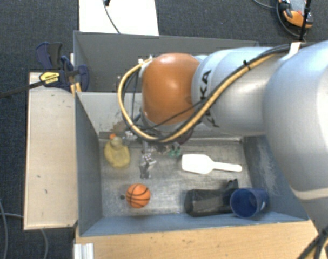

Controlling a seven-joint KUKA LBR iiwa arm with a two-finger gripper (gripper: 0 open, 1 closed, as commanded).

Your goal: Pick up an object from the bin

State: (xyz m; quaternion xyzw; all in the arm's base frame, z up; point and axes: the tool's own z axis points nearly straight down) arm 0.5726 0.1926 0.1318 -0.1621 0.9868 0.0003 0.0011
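My gripper (146, 168) hangs low over the bin's floor, left of the middle, under the orange wrist cover. Just left of it stands a small yellow rubber duck (116, 154) with an orange beak. An orange basketball-patterned ball (138, 195) lies a little below the gripper toward the front wall. To the gripper's right a white plastic scoop (207, 165) lies flat with its handle pointing right. Nothing shows between the fingers.
A black rectangular object (209, 200) lies along the front wall, with a dark blue cup (248, 202) on its side next to it at the front right. A small green item (173, 152) peeks out beneath the wrist. The arm covers the bin's back right.
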